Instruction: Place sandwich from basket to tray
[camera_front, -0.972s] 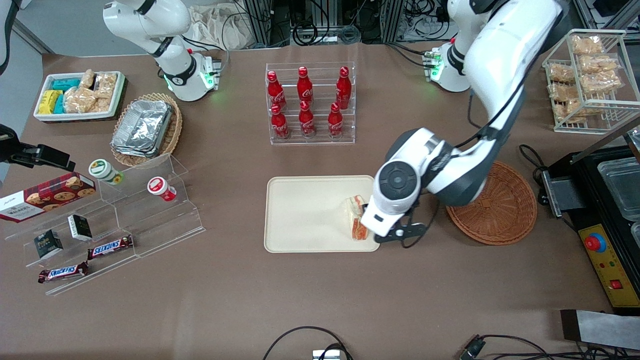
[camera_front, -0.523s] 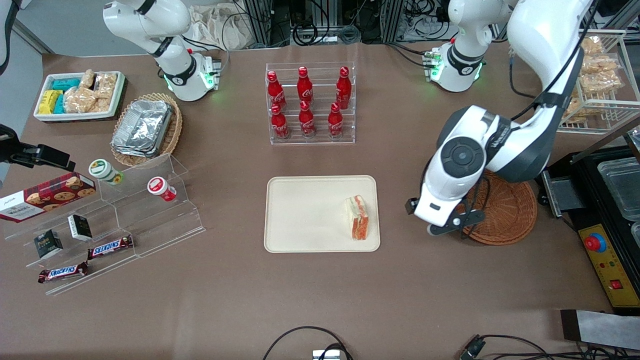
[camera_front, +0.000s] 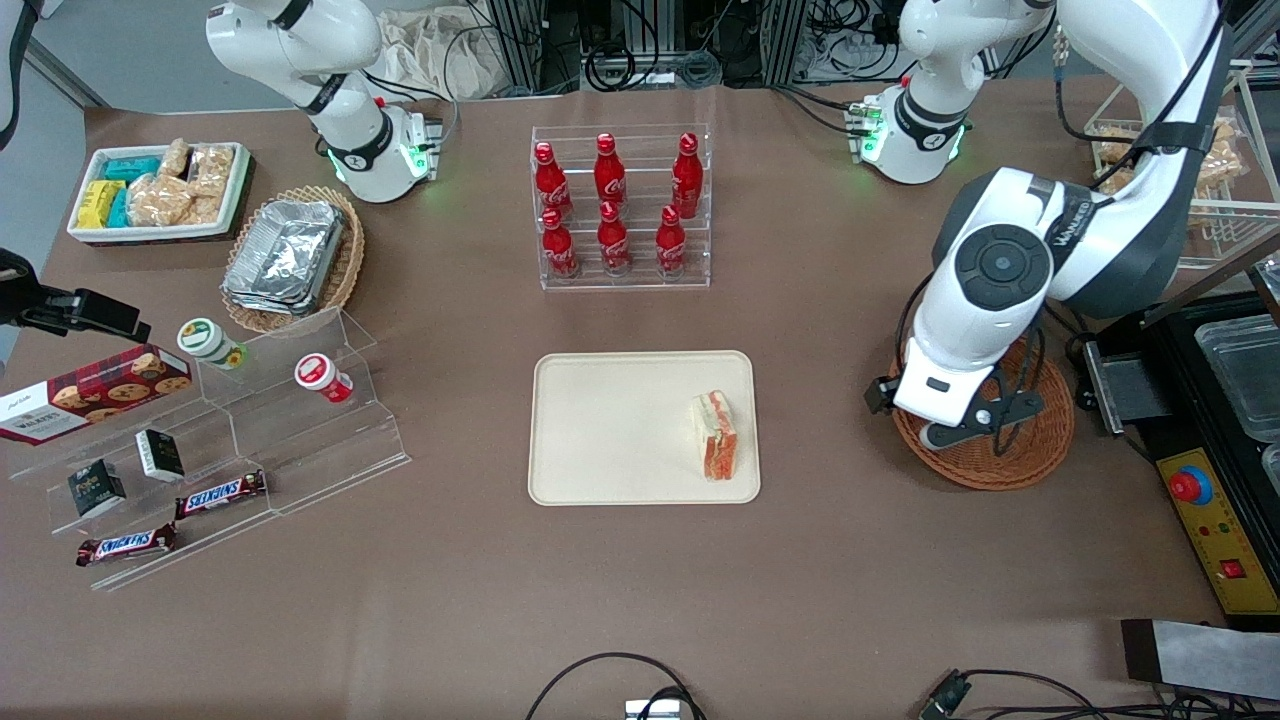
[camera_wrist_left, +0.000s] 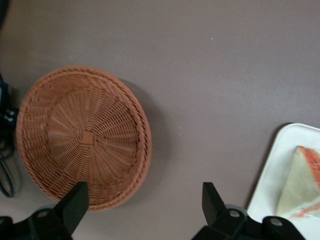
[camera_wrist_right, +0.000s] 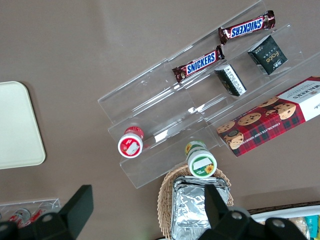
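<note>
On tray (camera_front: 610, 430): sandwich (camera_front: 716, 436), well apart from gripper's (camera_wrist_left: 145, 200) spread, unladen fingers (camera_wrist_left: 75, 202).

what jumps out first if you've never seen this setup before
Probably the sandwich, its red-orange filling bright against the pale tray it lies on, at the edge toward the working arm's end of the table. Next, the big white arm with its end effector open and empty above the bare reddish-brown basket beside the tray. The rack of red cola bottles stands farther from the front camera than the tray.
</note>
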